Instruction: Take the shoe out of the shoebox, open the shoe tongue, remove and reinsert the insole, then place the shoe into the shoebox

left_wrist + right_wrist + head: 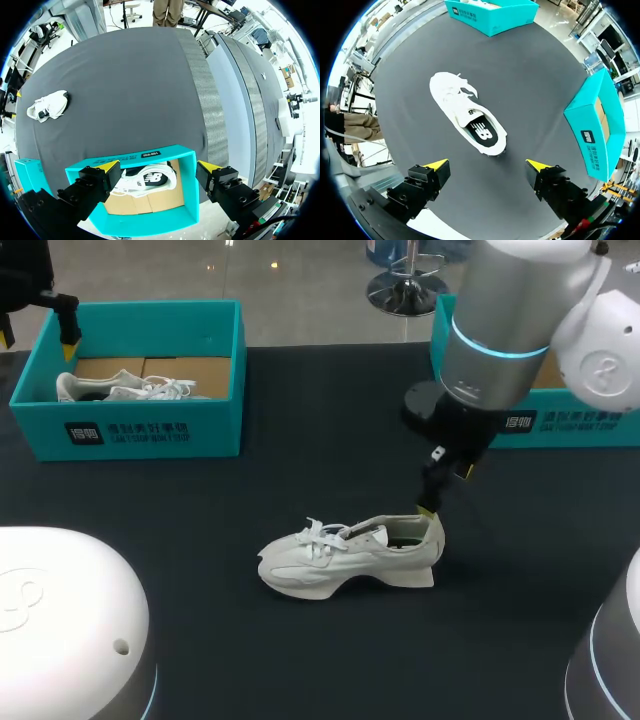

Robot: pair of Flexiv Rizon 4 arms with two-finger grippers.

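Note:
A white shoe lies on its sole in the middle of the dark table, toe to the left, and its dark insole shows through the opening. My right gripper hangs open just above the shoe's heel; in the right wrist view the shoe lies ahead of the gripper, untouched. At the far left stands a teal shoebox with a second white shoe in it. My left gripper is open above this shoebox, its fingers apart from the shoe inside.
A second teal box stands at the far right, partly behind my right arm, and shows beside the right gripper. The dark tabletop spreads around the shoe.

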